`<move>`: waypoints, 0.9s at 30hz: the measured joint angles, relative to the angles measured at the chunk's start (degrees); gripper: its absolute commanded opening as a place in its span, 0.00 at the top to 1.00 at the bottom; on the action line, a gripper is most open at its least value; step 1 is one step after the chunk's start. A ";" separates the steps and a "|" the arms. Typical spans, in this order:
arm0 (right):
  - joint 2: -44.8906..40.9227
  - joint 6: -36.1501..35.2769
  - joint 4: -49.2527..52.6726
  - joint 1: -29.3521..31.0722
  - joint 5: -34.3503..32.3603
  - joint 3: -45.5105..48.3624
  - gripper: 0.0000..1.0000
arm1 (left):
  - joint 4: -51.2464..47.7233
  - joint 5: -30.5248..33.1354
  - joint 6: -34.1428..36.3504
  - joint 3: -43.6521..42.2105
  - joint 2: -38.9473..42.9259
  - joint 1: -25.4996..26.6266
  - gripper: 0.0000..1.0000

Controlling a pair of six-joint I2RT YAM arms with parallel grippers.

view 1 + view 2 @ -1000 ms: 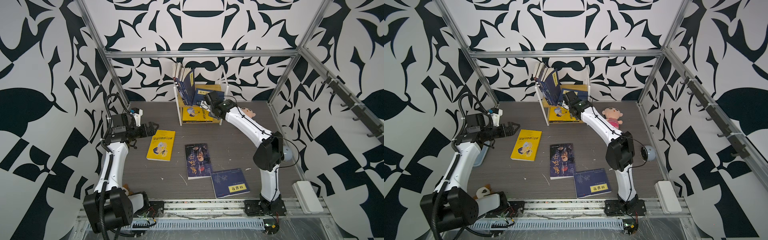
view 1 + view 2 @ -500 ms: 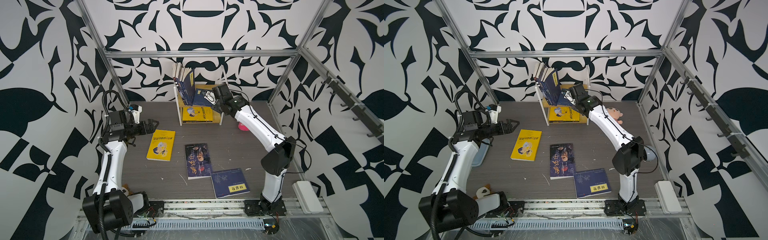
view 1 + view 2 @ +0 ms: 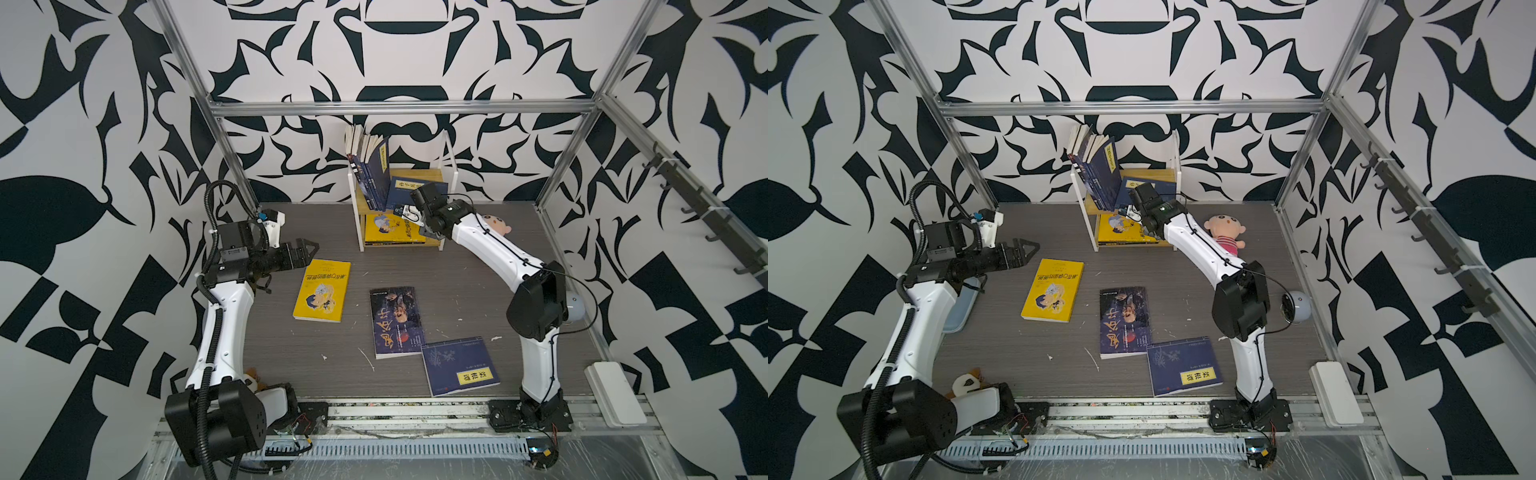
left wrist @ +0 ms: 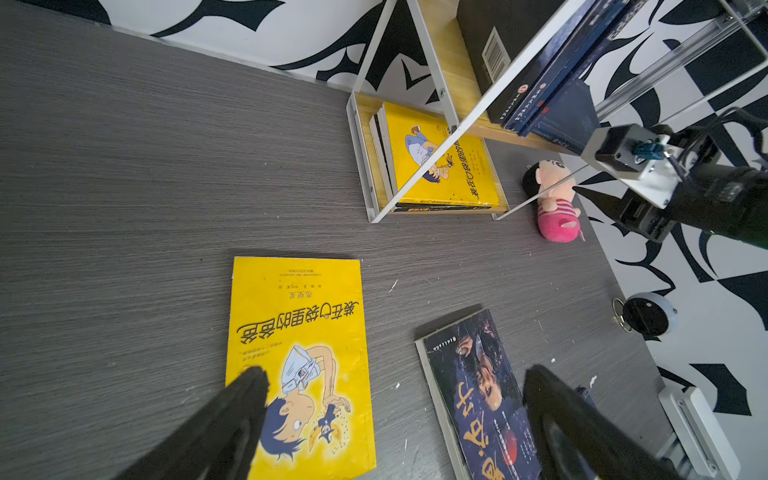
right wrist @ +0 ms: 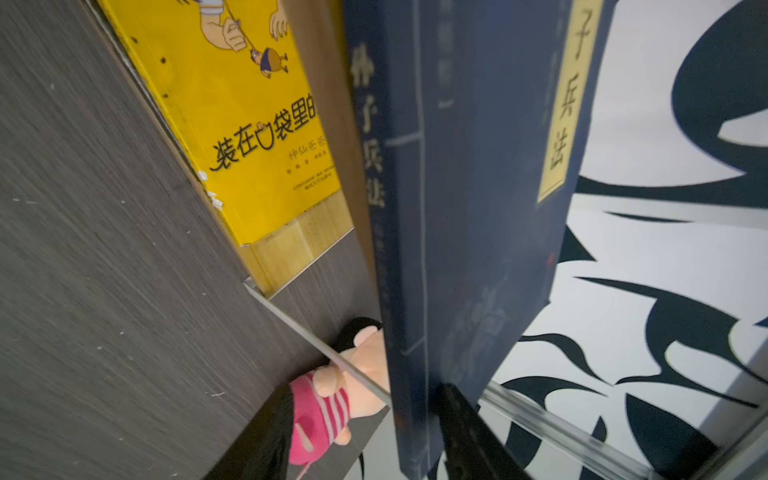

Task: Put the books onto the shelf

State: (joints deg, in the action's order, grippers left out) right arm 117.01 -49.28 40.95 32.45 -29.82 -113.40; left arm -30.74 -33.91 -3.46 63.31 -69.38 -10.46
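The shelf point(image 3: 358, 216) point(image 3: 1088, 224) stands at the back wall. Navy books point(image 3: 368, 174) lean on its upper tier, and a yellow one point(image 4: 440, 162) lies on the lower tier. My right gripper point(image 3: 405, 208) point(image 5: 365, 392) is open at the upper tier. A navy book point(image 5: 478, 208) stands between its parted fingers, against one and clear of the other. Flat on the table lie a yellow book point(image 3: 322, 291) point(image 4: 299, 353), a dark book with gold calligraphy point(image 3: 397, 322) point(image 4: 482, 395) and a navy book point(image 3: 459, 365). My left gripper point(image 3: 311, 251) point(image 4: 397, 374) hovers open and empty over the yellow book's far end.
A pink plush doll point(image 3: 1225, 232) point(image 5: 320, 415) lies right of the shelf, behind my right forearm. A grey ball-shaped device point(image 3: 1296, 307) and a white box point(image 3: 1335, 392) sit along the right edge. A pale blue tray point(image 3: 961, 307) and a small toy point(image 3: 965, 382) are near my left arm's base.
My right gripper's jaws have gone from shut to apart around the navy book on the upper tier, and its elbow is in about the same place. The left arm has barely shifted.
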 measured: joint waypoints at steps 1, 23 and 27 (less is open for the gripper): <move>0.00 -0.22 -0.07 -0.04 -0.11 -0.11 0.57 | 0.00 0.00 0.02 0.00 0.00 0.00 0.00; -1.51 -0.61 -3.61 -0.55 -0.57 -0.96 1.00 | -3.48 -0.22 0.96 3.48 -1.11 0.74 0.00; -5.49 2.23 -6.43 -0.61 2.01 0.70 1.00 | -6.16 -0.96 1.57 11.21 -3.15 2.01 0.00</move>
State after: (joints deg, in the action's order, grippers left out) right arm 111.53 -47.05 34.52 31.83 -27.81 -112.71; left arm -36.91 -34.87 -1.89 74.52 -72.53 -8.45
